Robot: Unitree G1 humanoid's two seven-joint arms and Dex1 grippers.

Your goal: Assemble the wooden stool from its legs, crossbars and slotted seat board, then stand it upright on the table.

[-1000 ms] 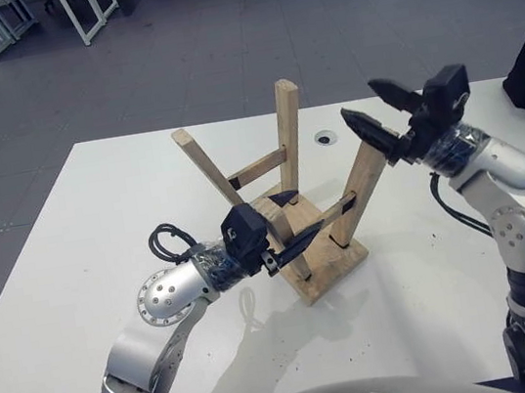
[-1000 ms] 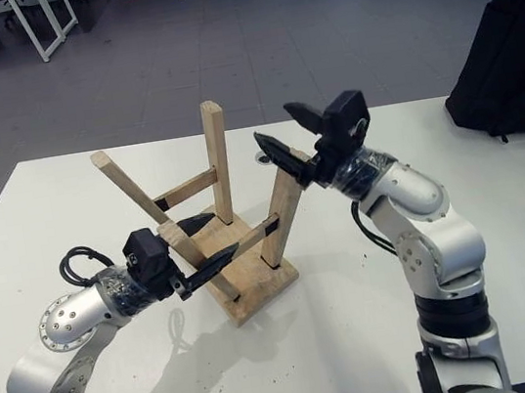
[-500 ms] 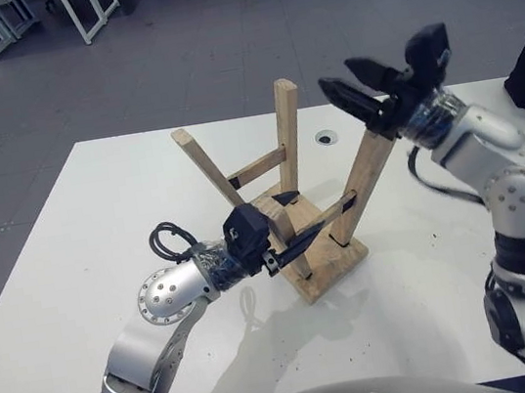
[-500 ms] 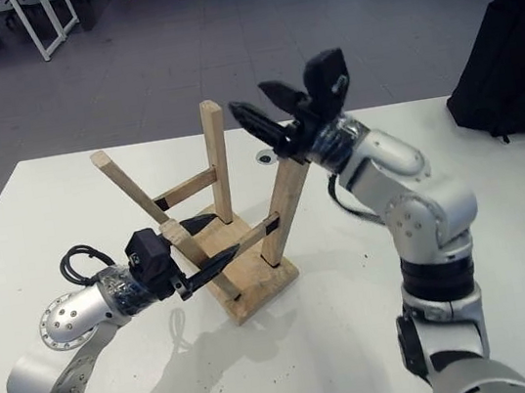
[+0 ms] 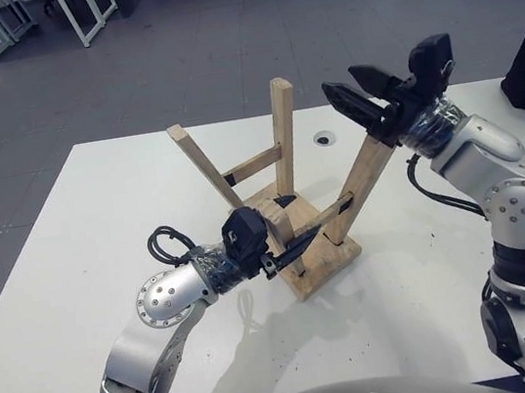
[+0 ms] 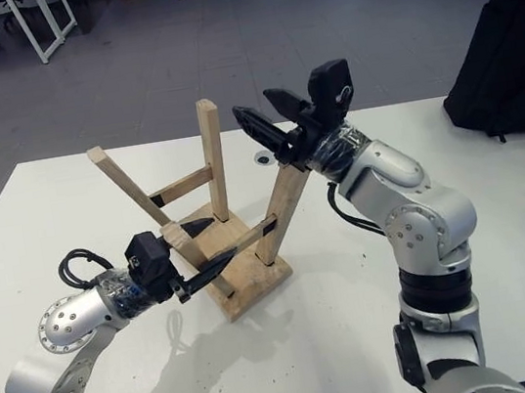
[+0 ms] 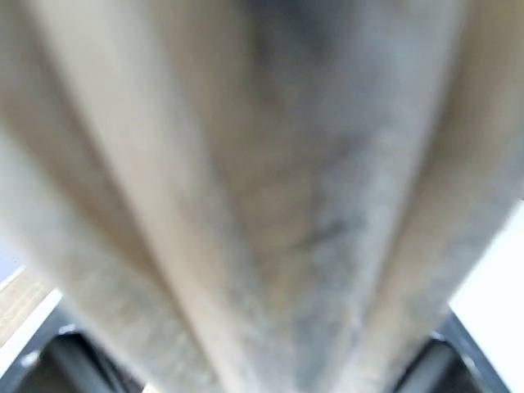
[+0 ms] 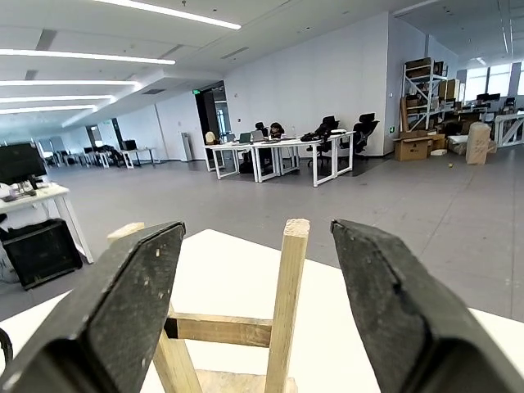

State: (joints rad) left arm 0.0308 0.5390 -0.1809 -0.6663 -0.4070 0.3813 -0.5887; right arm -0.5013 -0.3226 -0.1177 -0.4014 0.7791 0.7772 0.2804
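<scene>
Nearest to me, my left claw (image 5: 276, 252) is pinching the near leg (image 5: 274, 219) of the stool (image 5: 285, 183), its fingers pressed against the wood high up, close to the leg's free top end. The stool is sitting upside down on the white table (image 5: 100, 231), the board down and its feet in the air.

What is worrying me is the fit. The legs are splaying at different angles and not standing square. If I am pulling on the near leg while the joints are loose, I am risking levering it out of its slot or popping out the lower crossbar (image 5: 329, 214) that is tying it to the right-hand leg (image 5: 359, 182). The board is also looking slightly skewed, so a sideways tug could be sliding the whole frame across the table.

Farther off, my right claw (image 5: 340, 80) is hanging spread wide over the top end of the right-hand leg, gripping nothing. I cannot tell whether its lower finger is touching the wood. Closing off-centre there could be pushing the leg over.

Counting: I am seeing four legs, the farthest being the upright leg (image 5: 282, 124) and the slanted leg (image 5: 200, 161), two crossbars including the upper crossbar (image 5: 258, 165), and one seat board.
</scene>
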